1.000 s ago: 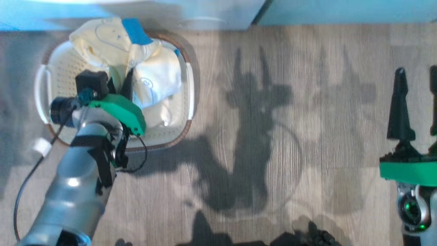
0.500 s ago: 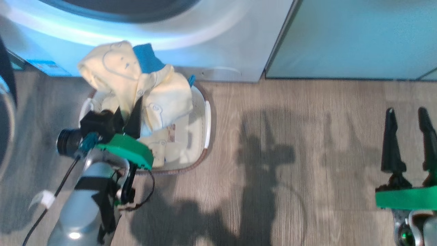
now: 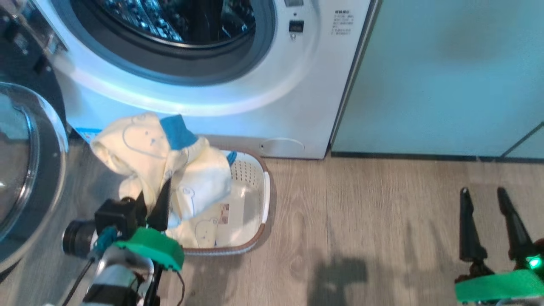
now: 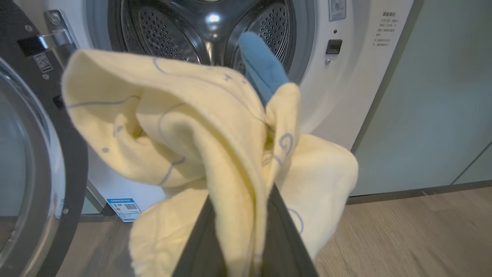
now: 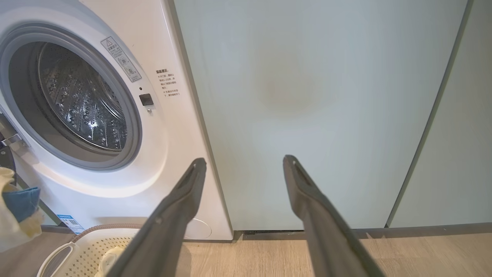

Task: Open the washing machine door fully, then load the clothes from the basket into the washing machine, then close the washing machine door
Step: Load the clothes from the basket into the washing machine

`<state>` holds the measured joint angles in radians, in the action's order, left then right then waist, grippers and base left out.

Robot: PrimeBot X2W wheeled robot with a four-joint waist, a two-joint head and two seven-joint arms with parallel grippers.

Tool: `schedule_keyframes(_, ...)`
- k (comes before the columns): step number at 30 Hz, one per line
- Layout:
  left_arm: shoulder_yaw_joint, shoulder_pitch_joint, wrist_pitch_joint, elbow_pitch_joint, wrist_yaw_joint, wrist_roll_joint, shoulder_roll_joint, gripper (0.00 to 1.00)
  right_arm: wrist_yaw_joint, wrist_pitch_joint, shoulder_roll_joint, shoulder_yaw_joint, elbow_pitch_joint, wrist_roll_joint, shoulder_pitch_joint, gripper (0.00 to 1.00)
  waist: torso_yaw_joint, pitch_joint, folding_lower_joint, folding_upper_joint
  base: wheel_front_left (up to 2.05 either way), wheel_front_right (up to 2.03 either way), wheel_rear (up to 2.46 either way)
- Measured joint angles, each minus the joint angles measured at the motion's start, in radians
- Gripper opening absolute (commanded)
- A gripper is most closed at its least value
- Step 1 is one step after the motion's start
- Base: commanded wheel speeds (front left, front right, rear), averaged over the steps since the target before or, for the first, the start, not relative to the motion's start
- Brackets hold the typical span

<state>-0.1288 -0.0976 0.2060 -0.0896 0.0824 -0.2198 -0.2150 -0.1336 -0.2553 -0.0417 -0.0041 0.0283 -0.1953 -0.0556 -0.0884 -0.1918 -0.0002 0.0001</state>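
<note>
My left gripper (image 3: 154, 197) is shut on a bundle of pale yellow clothes (image 3: 144, 144) with a blue cuff, held up above the basket (image 3: 267, 199). In the left wrist view the clothes (image 4: 184, 127) drape over the left gripper (image 4: 240, 196) in front of the washing machine (image 4: 346, 88), whose drum gapes open. The washing machine door (image 3: 25, 170) stands swung open at the left. Another yellow garment (image 3: 204, 227) lies in the basket. My right gripper (image 3: 484, 195) is open and empty over the floor at the right; its fingers (image 5: 180, 204) face the cabinet.
A pale green cabinet (image 3: 442, 76) stands right of the washing machine (image 3: 306, 97). Wooden floor (image 3: 361, 221) stretches between the basket and my right arm. The basket's corner (image 5: 77, 250) shows low in the right wrist view.
The head camera has tilted up, bringing the washing machine's porthole and open door into view. My left gripper has lifted the clothes higher above the basket. The right gripper stays open.
</note>
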Motion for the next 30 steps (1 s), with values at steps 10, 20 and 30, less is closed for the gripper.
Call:
schedule_keyframes(10,0.004,0.122,-0.04,0.105,0.028,-0.001,-0.009,0.0,0.0,0.0,0.0,0.012,-0.013,0.003,-0.053,1.0,0.004,0.089,0.0,0.0,0.0,0.0,0.0)
schedule_keyframes(20,0.003,0.141,-0.058,0.135,0.044,-0.012,-0.014,0.0,0.0,0.0,0.0,0.021,-0.016,0.003,-0.064,1.0,-0.003,0.11,0.0001,0.0,0.0,0.0,0.0)
schedule_keyframes(30,0.002,0.142,-0.062,0.136,0.044,-0.015,-0.019,0.0,0.0,0.0,0.0,0.029,-0.017,0.003,-0.063,1.0,-0.006,0.101,0.0002,-0.0001,0.0,0.0,0.0)
